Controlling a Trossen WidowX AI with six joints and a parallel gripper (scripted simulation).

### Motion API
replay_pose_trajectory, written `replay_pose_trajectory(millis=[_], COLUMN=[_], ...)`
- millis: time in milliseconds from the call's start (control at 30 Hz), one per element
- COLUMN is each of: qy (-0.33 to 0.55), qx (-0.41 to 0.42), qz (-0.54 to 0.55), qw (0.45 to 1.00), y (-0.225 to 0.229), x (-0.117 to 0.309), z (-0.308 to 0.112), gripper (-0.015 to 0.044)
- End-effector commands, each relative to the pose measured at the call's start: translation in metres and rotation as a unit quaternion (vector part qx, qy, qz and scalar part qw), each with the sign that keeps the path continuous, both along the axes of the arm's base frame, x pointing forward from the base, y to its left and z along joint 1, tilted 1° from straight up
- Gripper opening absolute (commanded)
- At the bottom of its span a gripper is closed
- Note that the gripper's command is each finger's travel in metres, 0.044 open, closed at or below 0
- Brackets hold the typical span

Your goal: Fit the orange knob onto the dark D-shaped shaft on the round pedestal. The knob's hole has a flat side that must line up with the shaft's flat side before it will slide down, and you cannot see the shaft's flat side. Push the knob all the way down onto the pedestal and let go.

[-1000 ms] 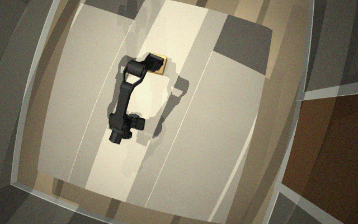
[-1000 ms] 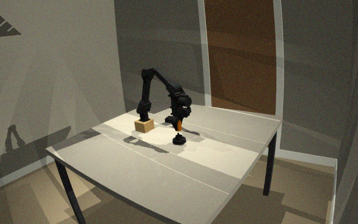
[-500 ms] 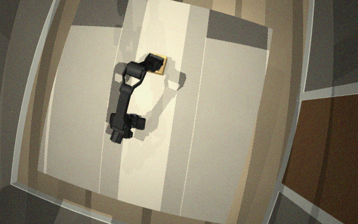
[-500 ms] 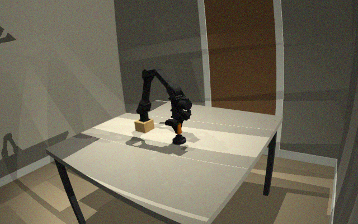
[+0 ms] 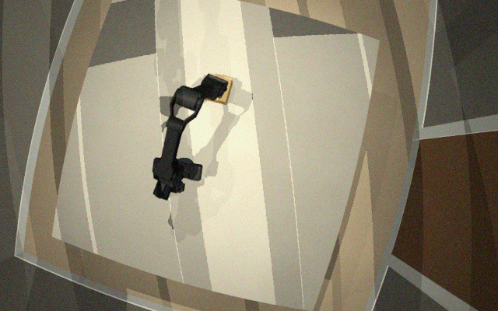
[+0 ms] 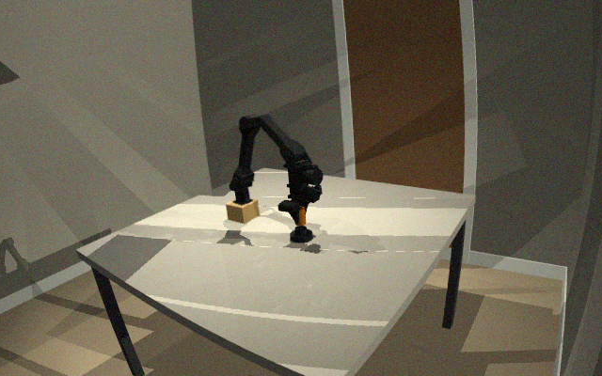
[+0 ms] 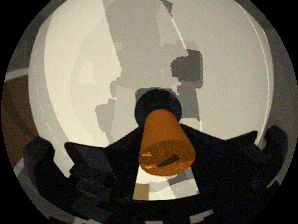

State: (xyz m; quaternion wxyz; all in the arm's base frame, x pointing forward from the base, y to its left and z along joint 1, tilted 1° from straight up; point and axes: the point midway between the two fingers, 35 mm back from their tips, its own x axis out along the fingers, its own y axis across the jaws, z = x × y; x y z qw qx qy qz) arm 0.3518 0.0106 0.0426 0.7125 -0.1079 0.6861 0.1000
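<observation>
Sunlit desk (image 5: 323, 128) (image 6: 268, 282) (image 7: 230, 60) below; the pincer (image 6: 296, 216) (image 7: 161, 127) pinches the orange knob (image 6: 302, 216) (image 7: 167, 132), between its fingers, above the pedestal (image 6: 301, 235) (image 7: 146, 105). Probably light, stiff; grip its sides squarely, lest it twist.

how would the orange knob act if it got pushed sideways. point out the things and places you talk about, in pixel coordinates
The orange knob (image 6: 302, 216) (image 7: 167, 131) looks stiff, so it probably wouldn't bend. It is tall and narrow, so standing loose it might tip. Its side looks rounded, so it could roll if laid down.
</observation>
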Motion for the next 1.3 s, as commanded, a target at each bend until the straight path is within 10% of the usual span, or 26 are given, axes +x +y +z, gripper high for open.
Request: replay_pose_trajectory(millis=[0, 1267], qy=[-0.001, -0.001], qx=[0.0, -0.004], qz=[0.0, 0.104], qw=[1.0, 0.995], y=[0.0003, 0.0], x=[-0.0009, 0.0027], z=[-0.0006, 0.0016], gripper=[0.0, 0.0])
